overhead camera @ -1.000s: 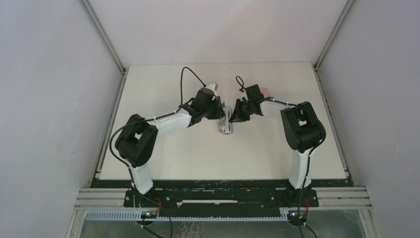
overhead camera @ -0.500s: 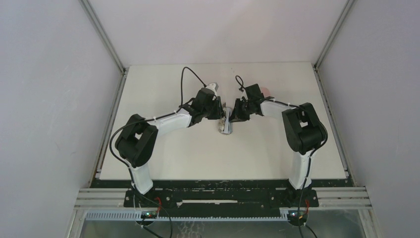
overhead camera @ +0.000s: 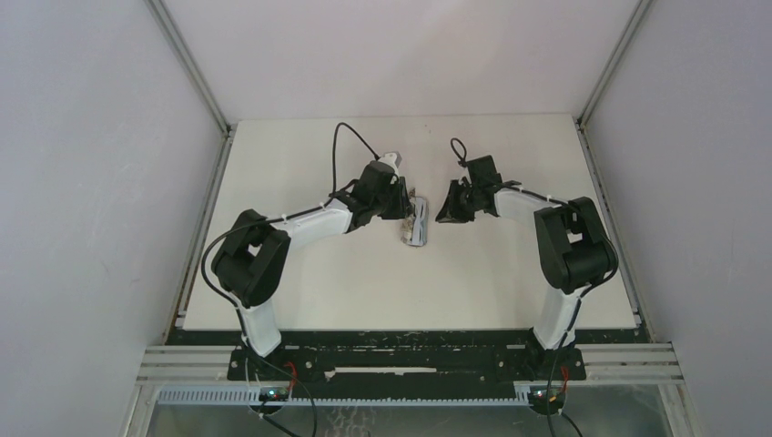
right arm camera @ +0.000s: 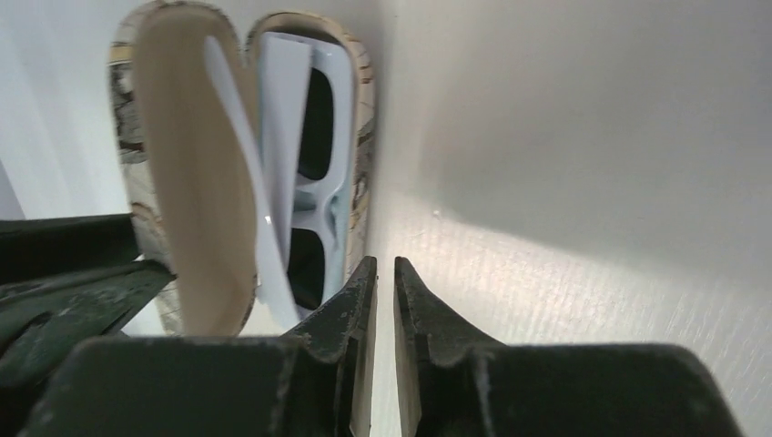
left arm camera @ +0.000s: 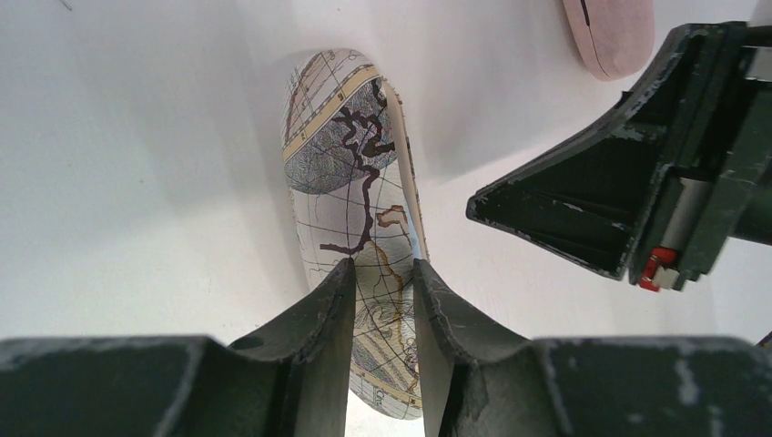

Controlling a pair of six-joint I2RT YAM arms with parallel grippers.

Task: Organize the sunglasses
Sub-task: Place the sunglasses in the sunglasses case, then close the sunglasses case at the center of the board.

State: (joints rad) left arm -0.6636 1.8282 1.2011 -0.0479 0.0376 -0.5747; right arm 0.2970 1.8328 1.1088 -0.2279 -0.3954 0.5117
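The surface (overhead camera: 300,273) carries a map-print case (left arm camera: 341,155) standing open, its lid (right arm camera: 196,182) pinched in the left claw (left arm camera: 384,269). The white sunglasses (right arm camera: 320,217) lie folded in the case's lower half. The right claw (right arm camera: 384,266) hangs just beside the case, jaws nearly together on nothing. The step looks to be closing the case. Swing the lid down slowly, check that nothing sticks above the rim, and brace the lower half if it slides. The black pair is nowhere in view. The pink case (left arm camera: 612,32) is cut off at the picture's edge.
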